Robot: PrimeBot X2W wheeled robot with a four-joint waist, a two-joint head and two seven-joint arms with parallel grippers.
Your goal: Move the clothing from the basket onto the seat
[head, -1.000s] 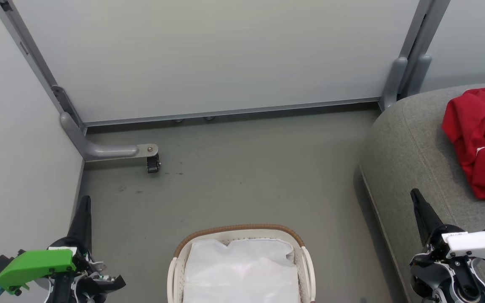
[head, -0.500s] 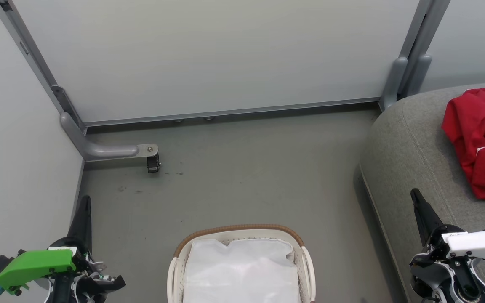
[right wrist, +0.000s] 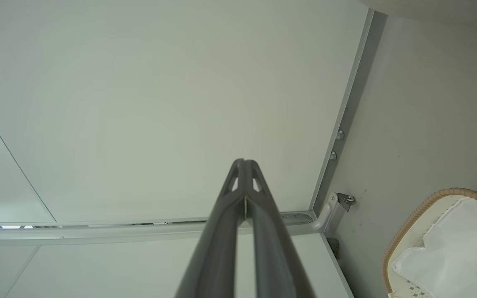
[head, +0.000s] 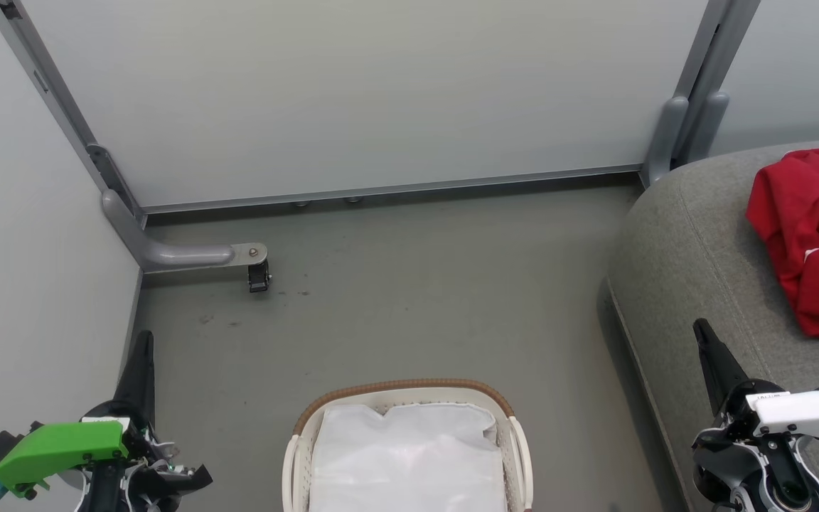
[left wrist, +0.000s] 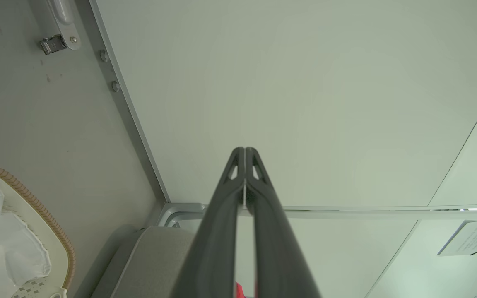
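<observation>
So, quick update: nothing has changed over the last second, and every head view matches, arms included. The left gripper sits low on the left with its two long dark fingers pressed tight together and nothing between them. The right gripper on the other side is the same, closed and empty, and both wrist views show the tips meeting. The crumpled red sports clothing with white trim is lying on the big grey fabric couch seat, up at its far right and well apart from both grippers. The oval white perforated plastic basket with the brown woven rim stands on the grey floor between the arms. All I can make out in it is the plain white fabric liner. Its near end is cut off by the picture edge though, so I can't swear there's nothing tucked down there. My read is that the job looks pretty much done and the robot is just parked. If anything's left, it's a peek into that hidden end of the basket.
</observation>
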